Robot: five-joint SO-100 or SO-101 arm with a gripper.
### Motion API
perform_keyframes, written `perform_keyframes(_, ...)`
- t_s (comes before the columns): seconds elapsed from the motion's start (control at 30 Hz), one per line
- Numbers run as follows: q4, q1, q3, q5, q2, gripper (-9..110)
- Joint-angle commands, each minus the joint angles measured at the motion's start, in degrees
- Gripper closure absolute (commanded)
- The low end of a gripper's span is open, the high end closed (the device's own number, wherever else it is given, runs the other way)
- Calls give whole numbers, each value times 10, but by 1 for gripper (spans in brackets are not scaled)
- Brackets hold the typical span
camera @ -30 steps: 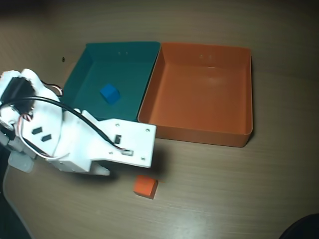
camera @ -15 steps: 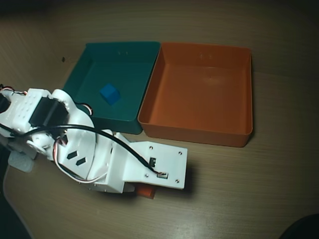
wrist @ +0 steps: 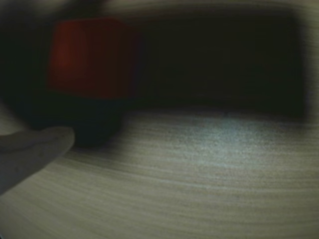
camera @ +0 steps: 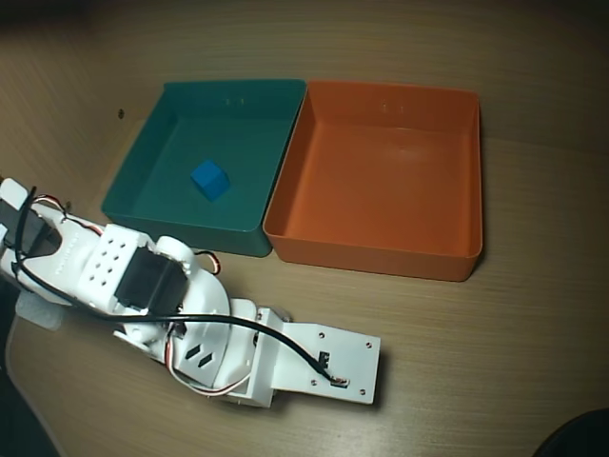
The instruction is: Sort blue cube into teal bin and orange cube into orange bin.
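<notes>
Down on the wooden desk (camera: 495,333), the white 3D-printed arm (camera: 190,333) is laid out low across the near left, and its head completely covers the spot where the gripper works in the overhead view. So the small matte orange cube (wrist: 89,57) can't be seen from above at all. It only turns up in the wrist view, dim and blurry at upper left, sitting on the desk with one pale fingertip (wrist: 30,149) poking in from the lower left, near the cube but apparently not touching. Only that one finger shows clearly, but the gripper is part open, and nothing seems to be held yet.

The small sky-blue cube (camera: 210,179) is already lying on the floor of the dark teal plastic tray (camera: 171,105), so that half looks done. The big orange plastic tray (camera: 471,257) right beside it, walls touching, is empty.

The step in hand is judged to be the grab on the orange cube. To do it well, the cube should probably be centred between the fingers before closing, since it sits off to one side in the wrist view, and flat faces should be squeezed rather than corners. A clean lift would then be needed to clear the orange tray's wall.
</notes>
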Motion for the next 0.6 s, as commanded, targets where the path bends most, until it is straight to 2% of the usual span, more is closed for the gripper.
perform_keyframes(0.0,-6,1,-41,-4,5,69)
perform_keyframes(0.3,-6,0,-48,7,-2,72)
perform_keyframes(0.57,-6,-2,-47,7,-2,104)
